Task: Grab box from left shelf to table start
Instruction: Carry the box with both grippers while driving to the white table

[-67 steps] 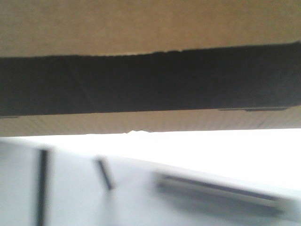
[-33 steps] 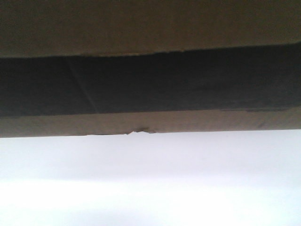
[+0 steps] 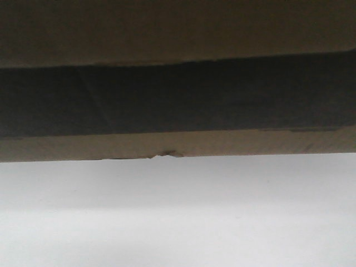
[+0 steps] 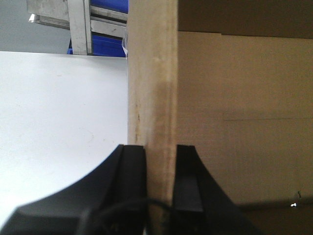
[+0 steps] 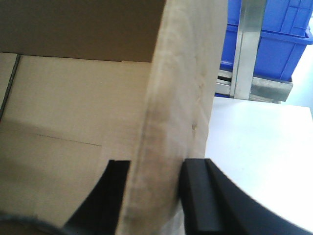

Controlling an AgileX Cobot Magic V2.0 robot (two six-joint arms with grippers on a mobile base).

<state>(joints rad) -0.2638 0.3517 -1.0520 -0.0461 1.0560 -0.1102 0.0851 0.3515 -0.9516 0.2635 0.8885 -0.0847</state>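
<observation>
The brown cardboard box (image 3: 178,33) fills the top of the front view, its wide black panel (image 3: 178,97) across the middle and its lower edge just above the white table (image 3: 178,211). In the left wrist view my left gripper (image 4: 160,161) is shut on the box's upright side wall (image 4: 151,73), one finger (image 4: 133,166) outside and the other inside. In the right wrist view my right gripper (image 5: 154,181) clamps the opposite wall (image 5: 186,83) the same way. The table (image 4: 58,122) lies beside the box, also white in the right wrist view (image 5: 259,142).
The shelf's steel frame (image 4: 78,24) with blue bins (image 4: 105,45) stands beyond the table's far edge. More blue bins (image 5: 274,44) and a steel upright (image 5: 247,44) stand behind the table on the right side.
The dark, blurred shapes seen under the box a second ago are gone. Only plain white surface shows below the box, and the picture has darkened. The box keeps its place in the frame.
</observation>
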